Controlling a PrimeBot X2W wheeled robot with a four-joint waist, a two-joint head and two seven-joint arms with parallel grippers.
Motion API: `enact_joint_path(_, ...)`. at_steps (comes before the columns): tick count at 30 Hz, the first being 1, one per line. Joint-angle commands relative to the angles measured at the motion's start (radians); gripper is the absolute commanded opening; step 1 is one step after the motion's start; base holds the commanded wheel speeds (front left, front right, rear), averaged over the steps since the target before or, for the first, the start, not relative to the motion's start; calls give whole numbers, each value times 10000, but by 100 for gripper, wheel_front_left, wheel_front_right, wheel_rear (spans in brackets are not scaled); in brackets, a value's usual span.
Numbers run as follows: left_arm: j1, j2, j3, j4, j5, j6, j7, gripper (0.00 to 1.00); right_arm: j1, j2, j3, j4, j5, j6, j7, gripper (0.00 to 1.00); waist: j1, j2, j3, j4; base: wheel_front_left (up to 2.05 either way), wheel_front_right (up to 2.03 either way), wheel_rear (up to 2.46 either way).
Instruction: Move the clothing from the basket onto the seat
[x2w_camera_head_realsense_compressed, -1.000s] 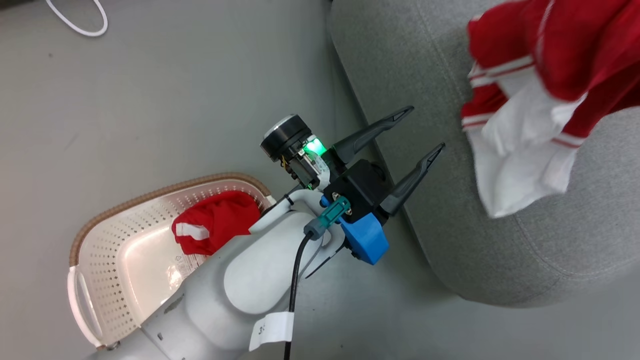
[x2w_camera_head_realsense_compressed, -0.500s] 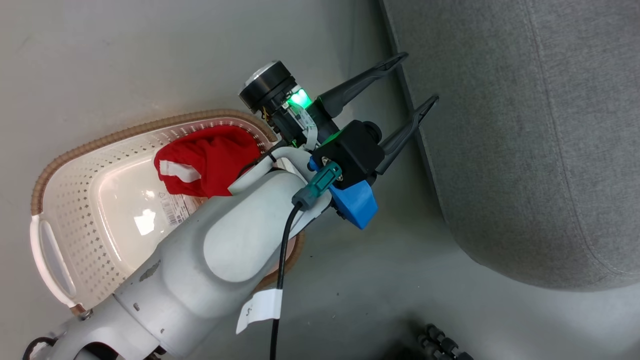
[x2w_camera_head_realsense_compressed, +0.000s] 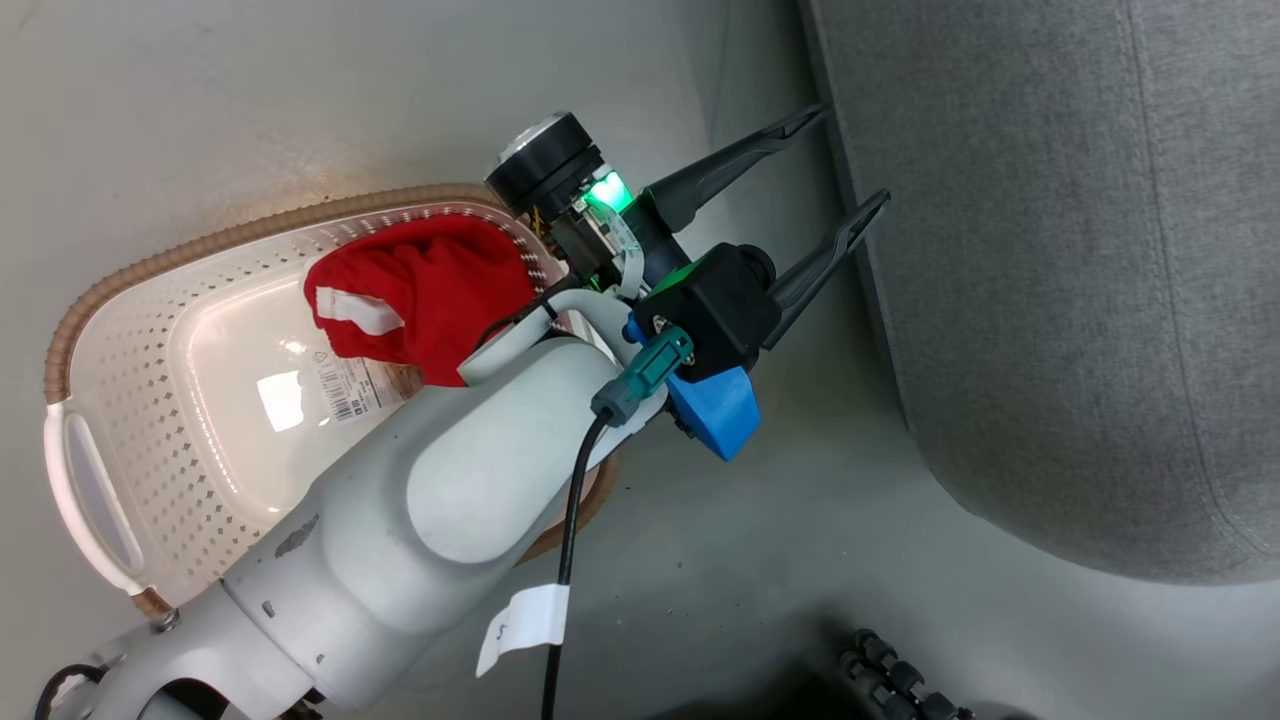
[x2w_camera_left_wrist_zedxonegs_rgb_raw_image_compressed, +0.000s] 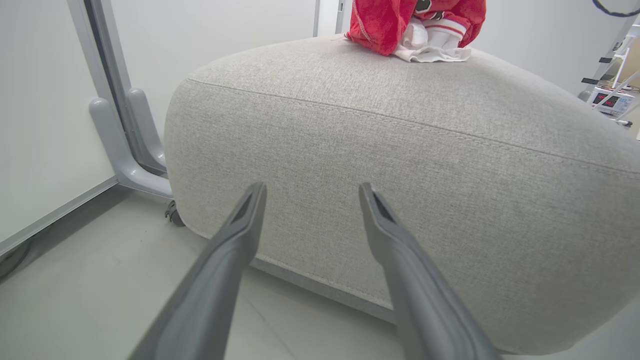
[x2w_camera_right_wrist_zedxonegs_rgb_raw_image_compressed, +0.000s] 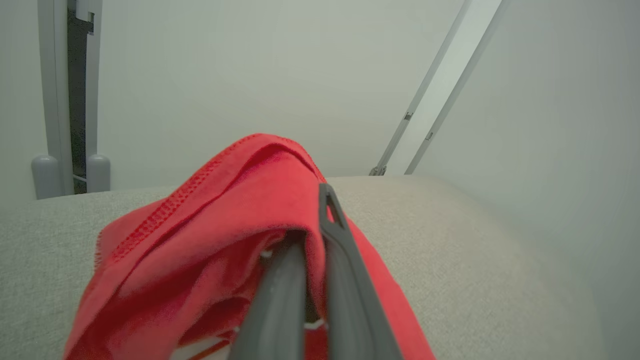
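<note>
Basket (x2w_camera_head_realsense_compressed: 130, 340): cream, perforated, brown-rimmed, upright on the floor beside seat (x2w_camera_head_realsense_compressed: 1050, 280); red garment (x2w_camera_head_realsense_compressed: 420, 300) bunched inside, at the end nearest seat; second red garment (x2w_camera_left_wrist_zedxonegs_rgb_raw_image_compressed: 385, 22), white-trimmed, heaped atop seat; seat light grey, rounded, seamed.

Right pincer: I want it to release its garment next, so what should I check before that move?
1. Right pincer shut on the held garment: ok.
2. Held garment over the seat: ok; the left wrist view shows it resting on top.
3. Left pincer open and empty: ok.
4. Left pincer apart from the seat's side: cannot tell.
5. Basket emptied: not ok; another garment lies inside.
</note>
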Motion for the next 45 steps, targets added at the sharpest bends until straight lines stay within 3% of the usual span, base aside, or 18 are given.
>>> enact_joint_path(1, -154, 58, -15, -46, -1, 35, 14, 100, 151, 69, -36, 294, -1, 1, -33, 0, -1, 0, 37, 56, 0, 0, 0)
enact_joint_path(6, -228, 93, -69, -65, -12, 64, 0, 100, 369, 326, -30, 1197, -114, 1, -35, 0, -1, 0, 79, 174, 0, 0, 0)
enact_joint_path(11, -175, 75, -120, -31, -59, 99, -31, 100, 540, 611, -212, 1219, -70, 1, -35, 0, -1, 0, 29, 204, 0, 0, 0)
enact_joint_path(12, -154, 66, -131, -12, -71, 107, -40, 100, 583, 647, -264, 1111, -32, 1, -35, 15, -1, 0, -18, 196, 0, 0, 0)
enact_joint_path(13, -139, 48, -140, -9, -85, 109, -39, 100, 674, 677, -278, 1009, -20, 1, -35, 49, -1, 0, -69, 192, 0, 0, 0)
enact_joint_path(14, -131, 37, -140, -1, -97, 111, -52, 100, 792, 718, -294, 870, -2, 1, -35, 100, -1, 0, -127, 187, 0, 0, 0)
enact_joint_path(22, 179, -114, -64, 108, -248, 169, -130, 100, 2186, 960, -163, -292, 177, 1, -35, 100, -1, 0, -1001, 206, 0, 0, 0)
enact_joint_path(32, 1513, -286, 709, -294, -532, 390, -144, 100, 4640, 1427, 565, -1811, -207, 1, -36, 100, -1, 0, -3020, 520, 0, 0, 0)
enact_joint_path(38, 2584, -238, 1725, -689, -621, 615, -145, 100, 5513, 1784, 1152, -2737, -214, 1, -36, 100, -1, 0, -4176, 888, 0, 0, 0)
enact_joint_path(45, 3736, -129, 3430, -1274, -472, 930, -146, 100, 5907, 1997, 2536, -3561, -133, 1, -35, 100, -1, 0, -5202, 1502, 0, 0, 0)
